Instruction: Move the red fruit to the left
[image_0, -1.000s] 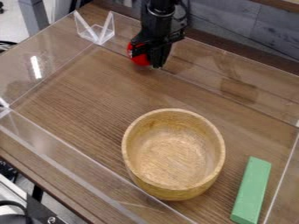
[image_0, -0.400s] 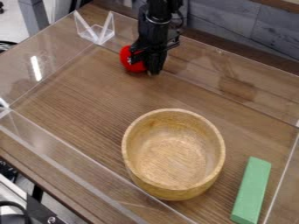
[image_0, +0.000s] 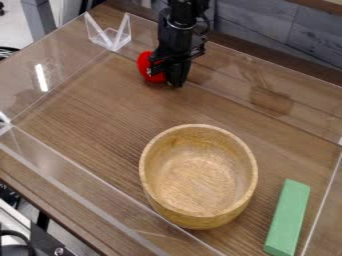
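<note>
The red fruit (image_0: 148, 62), small and bright red, rests on the wooden table at the back, left of centre. My gripper (image_0: 170, 76) points straight down onto its right side, and the dark fingers (image_0: 174, 68) are closed against it. Its red left part sticks out past the fingers, while its right part is hidden behind them. The fruit is still down at table level.
A wooden bowl (image_0: 199, 206) stands at the front centre, with a green rectangular block (image_0: 287, 218) lying to its right. A clear plastic wall (image_0: 54, 60) rings the table, and a clear stand (image_0: 107, 33) sits at the back left.
The fingers have closed on the fruit. More of its red body now shows to the left of the fingers than a second ago. The hand has moved a little toward the front left.
</note>
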